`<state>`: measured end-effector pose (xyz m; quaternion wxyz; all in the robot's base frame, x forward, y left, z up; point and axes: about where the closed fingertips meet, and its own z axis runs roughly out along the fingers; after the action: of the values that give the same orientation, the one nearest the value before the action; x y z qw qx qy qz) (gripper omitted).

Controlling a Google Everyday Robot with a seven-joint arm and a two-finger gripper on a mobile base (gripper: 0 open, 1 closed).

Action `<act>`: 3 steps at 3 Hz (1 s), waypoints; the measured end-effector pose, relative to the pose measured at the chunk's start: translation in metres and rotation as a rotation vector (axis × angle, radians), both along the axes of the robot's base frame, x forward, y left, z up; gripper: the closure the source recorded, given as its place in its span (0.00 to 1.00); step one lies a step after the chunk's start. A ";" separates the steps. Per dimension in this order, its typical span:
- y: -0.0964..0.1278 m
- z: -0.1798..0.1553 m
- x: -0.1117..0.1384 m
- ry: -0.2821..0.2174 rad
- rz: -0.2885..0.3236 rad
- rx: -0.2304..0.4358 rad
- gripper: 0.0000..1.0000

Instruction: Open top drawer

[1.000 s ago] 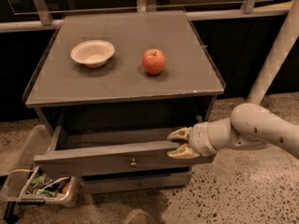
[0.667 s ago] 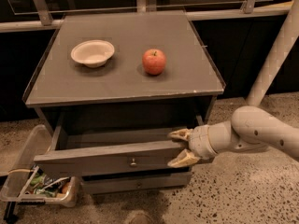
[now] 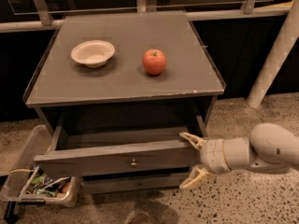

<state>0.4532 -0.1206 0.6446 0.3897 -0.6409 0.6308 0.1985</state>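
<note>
The top drawer [image 3: 117,158] is a wide matte grey drawer with a small round metal knob [image 3: 133,162] mid-front. It stands pulled out from the grey cabinet, and its grey box interior shows behind the front. My gripper [image 3: 192,161] is at the drawer's right end, fingers spread open. The upper fingertip [image 3: 188,137] is at the drawer front's top right corner and the lower fingertip [image 3: 189,183] is below its bottom edge. A slimmer drawer front [image 3: 135,184] sits beneath it, closed.
On the cabinet top [image 3: 121,85] stand a white bowl [image 3: 93,52] and a red apple [image 3: 154,61]. A clear bin [image 3: 39,190] with litter sits on the floor at the left. A white post [image 3: 273,62] leans at the right. A rail runs behind.
The gripper has shifted slightly right and its fingers have spread a little wider. The drawer stays pulled out as before.
</note>
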 end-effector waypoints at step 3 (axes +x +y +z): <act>-0.020 0.012 -0.032 -0.021 -0.011 0.002 0.88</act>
<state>0.4212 -0.1408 0.6567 0.3981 -0.6391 0.6299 0.1903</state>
